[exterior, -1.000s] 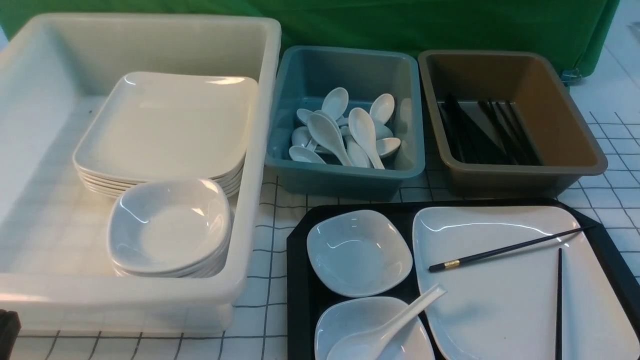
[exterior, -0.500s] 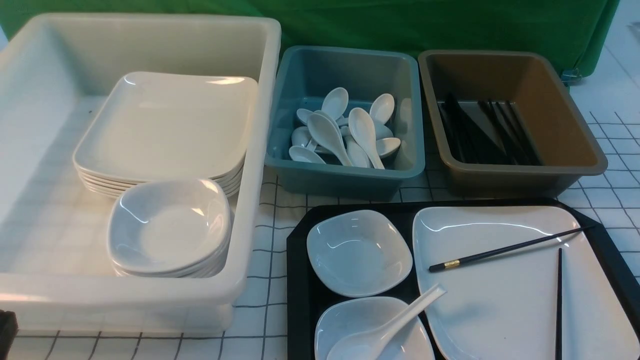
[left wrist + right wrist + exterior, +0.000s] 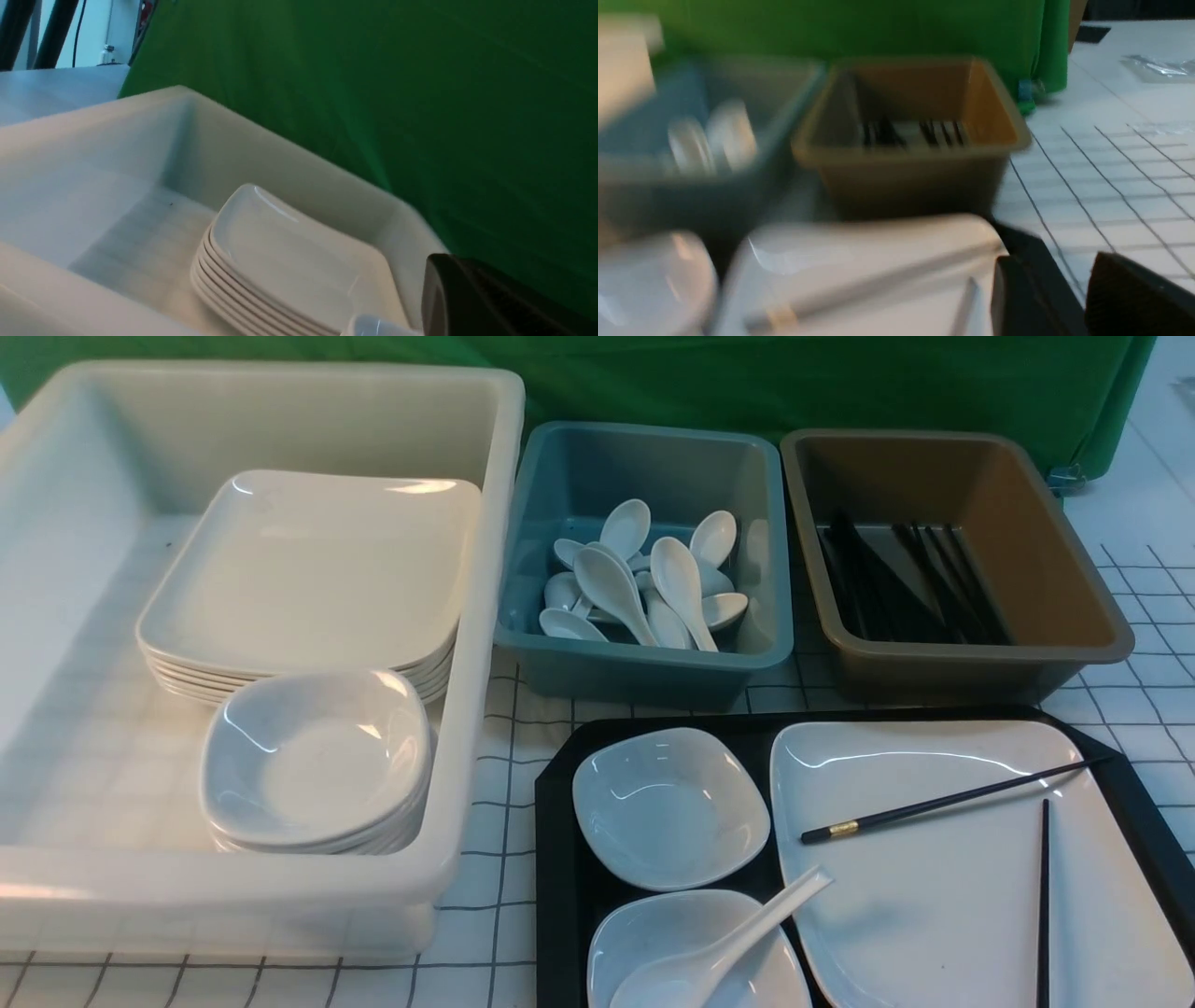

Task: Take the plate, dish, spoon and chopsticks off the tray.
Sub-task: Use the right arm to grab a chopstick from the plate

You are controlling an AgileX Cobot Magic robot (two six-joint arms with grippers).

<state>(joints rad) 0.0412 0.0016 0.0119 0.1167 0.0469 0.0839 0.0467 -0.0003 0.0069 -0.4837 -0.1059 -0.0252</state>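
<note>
Thin black chopsticks (image 3: 934, 803) rest on the glossy white plate (image 3: 915, 915), at three o'clock on the black plastic tray (image 3: 558, 859); right gripper (image 3: 1078, 303) gapes empty, left gripper (image 3: 467, 298): shut on nothing.

The dark edge of the left end effector (image 3: 472, 298), earlier in the front view's lower left corner below the white tub (image 3: 495, 523), is gone from that view; only checked surface (image 3: 187, 985) shows there.

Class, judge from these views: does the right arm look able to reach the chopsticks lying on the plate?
Probably yes. The chopsticks lie uncovered on top of the plate, and the right gripper hangs open near that plate's corner, with nothing seen between them.
</note>
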